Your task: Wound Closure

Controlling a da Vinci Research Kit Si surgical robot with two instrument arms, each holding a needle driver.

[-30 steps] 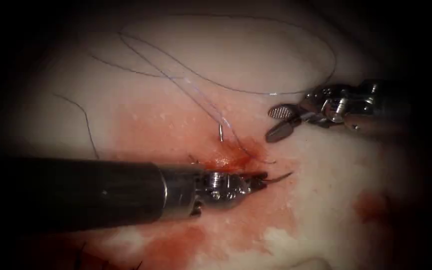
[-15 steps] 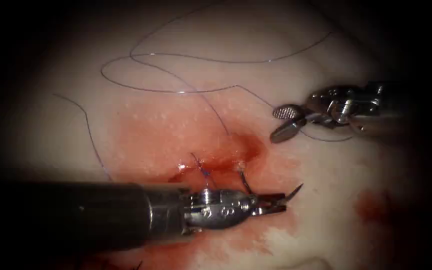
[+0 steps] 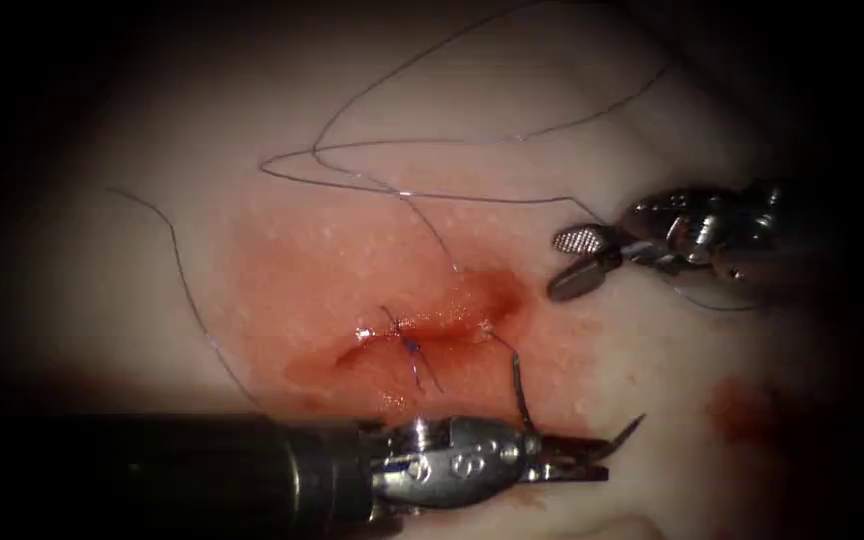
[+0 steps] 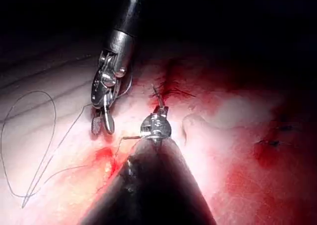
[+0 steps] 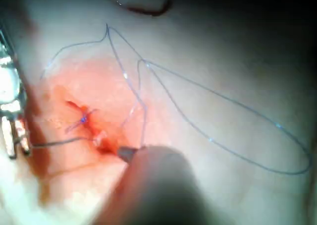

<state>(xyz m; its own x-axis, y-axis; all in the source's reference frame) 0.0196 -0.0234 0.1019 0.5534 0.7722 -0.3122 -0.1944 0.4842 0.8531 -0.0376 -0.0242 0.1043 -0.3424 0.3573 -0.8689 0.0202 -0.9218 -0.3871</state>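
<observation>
While the left tool (image 3: 577, 460) lies near the front edge of the endoscope view, its jaws are pinched on the needle (image 3: 620, 437), gripping it close behind the sharp tip, which pokes out to the right and clear of the tissue (image 3: 282, 210). So the needle is out, sitting in front of and a bit right of the cut (image 3: 422, 325). Thread (image 3: 517, 375) runs from the cut's right end down to those jaws, and more of it loops over the far tissue. A knotted stitch (image 3: 410, 345) sits on the cut, in red fluid (image 3: 332, 270). The right tool (image 3: 577, 260), off to the right, has jaws spread and holds nothing.

Left wrist view: the left tool (image 4: 156, 128) with the right tool (image 4: 101, 123) just beyond it, jaws apart.

Right wrist view: thread (image 5: 213, 140) loops across the tissue, and the stitch (image 5: 83, 120) shows. Can't tell the jaws here.
</observation>
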